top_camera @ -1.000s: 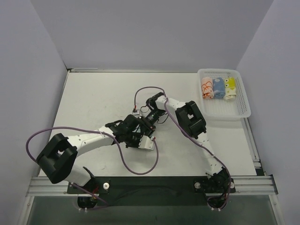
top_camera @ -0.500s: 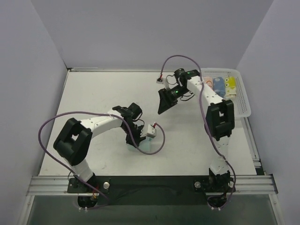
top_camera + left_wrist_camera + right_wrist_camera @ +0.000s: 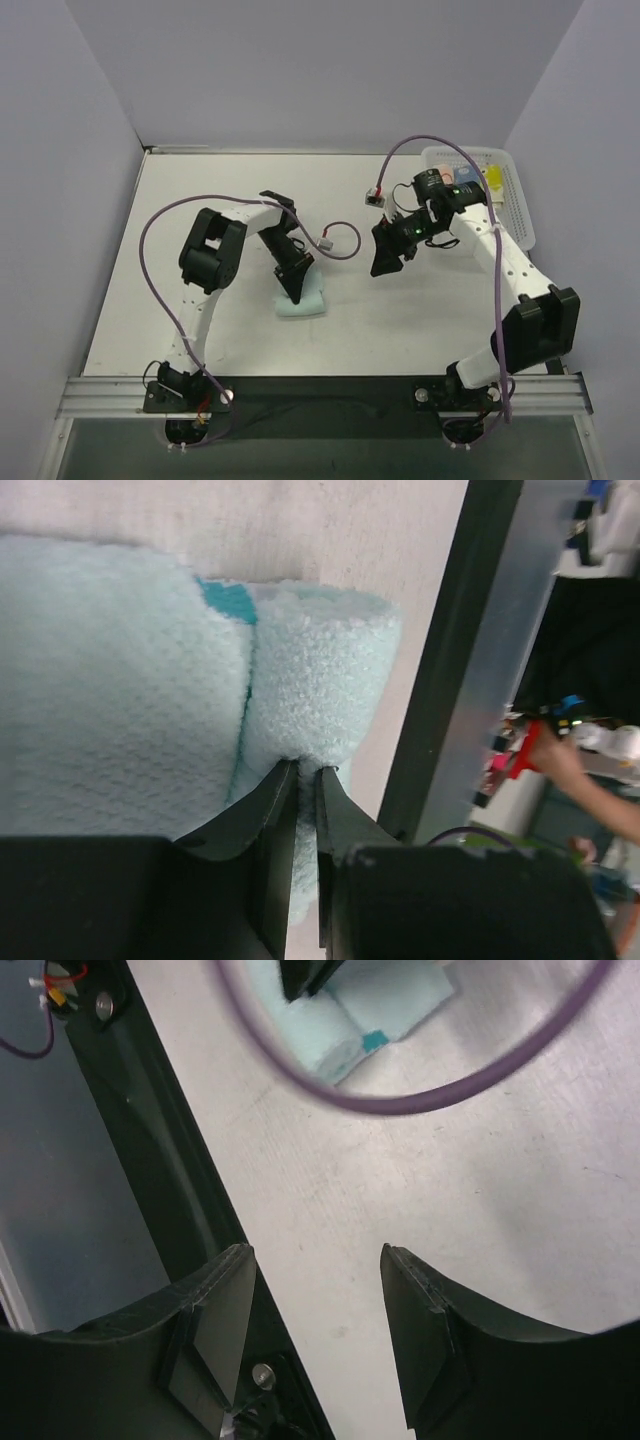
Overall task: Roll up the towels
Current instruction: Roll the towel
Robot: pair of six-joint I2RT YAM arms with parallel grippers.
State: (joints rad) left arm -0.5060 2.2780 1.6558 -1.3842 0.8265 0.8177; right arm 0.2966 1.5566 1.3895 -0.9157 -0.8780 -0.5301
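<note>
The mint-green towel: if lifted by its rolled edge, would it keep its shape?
Probably not: the mint-green towel looks soft and loosely rolled, so it would likely droop and unroll. Its fuzzy pile should resist slipping from the left gripper.

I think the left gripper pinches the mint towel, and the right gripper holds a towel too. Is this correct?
Not quite. The left gripper does pinch the mint towel, but the right gripper is open and holds nothing, as the right wrist view shows.
</note>
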